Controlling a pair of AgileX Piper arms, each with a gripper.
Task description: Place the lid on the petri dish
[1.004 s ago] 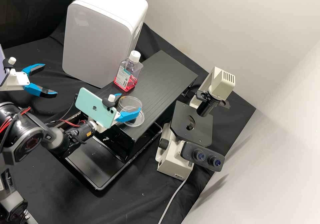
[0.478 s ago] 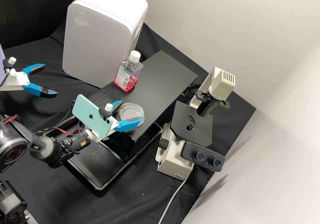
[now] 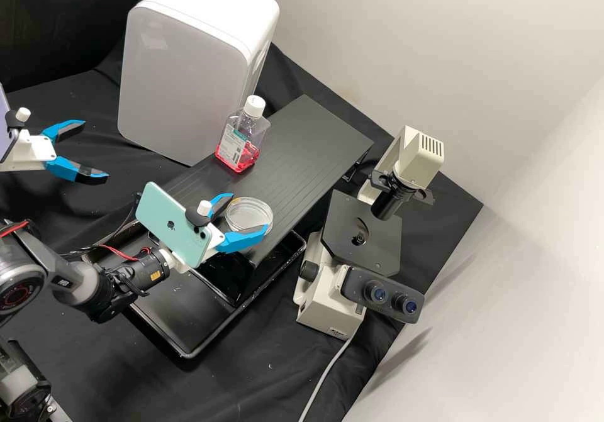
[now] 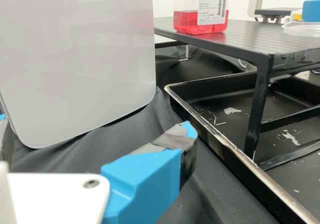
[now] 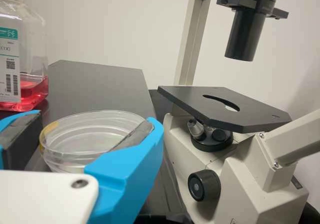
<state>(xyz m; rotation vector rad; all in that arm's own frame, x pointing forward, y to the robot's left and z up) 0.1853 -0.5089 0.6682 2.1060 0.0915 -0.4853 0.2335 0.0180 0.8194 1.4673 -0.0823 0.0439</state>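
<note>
A clear petri dish [image 3: 250,214] sits on the near end of the black slatted platform [image 3: 302,145] with its lid resting flat on it. My right gripper [image 3: 244,216] is at that end, its blue fingers [image 3: 242,239] either side of the dish's near half. In the right wrist view the dish [image 5: 87,136] lies between the two fingers [image 5: 132,151]; I cannot tell whether they touch its rim. My left gripper [image 3: 93,148] hangs open and empty at the far left, over the black cloth, well away from the dish.
A flask of red liquid [image 3: 242,139] stands farther back on the platform. Behind it is a big white box [image 3: 189,63]. A microscope [image 3: 371,239] stands right of the platform, and a black tray [image 3: 182,327] lies under it.
The right gripper lowered the lid it held tilted above the dish and set it flat on the dish; I cannot tell whether it still holds it. The left arm stayed still.
</note>
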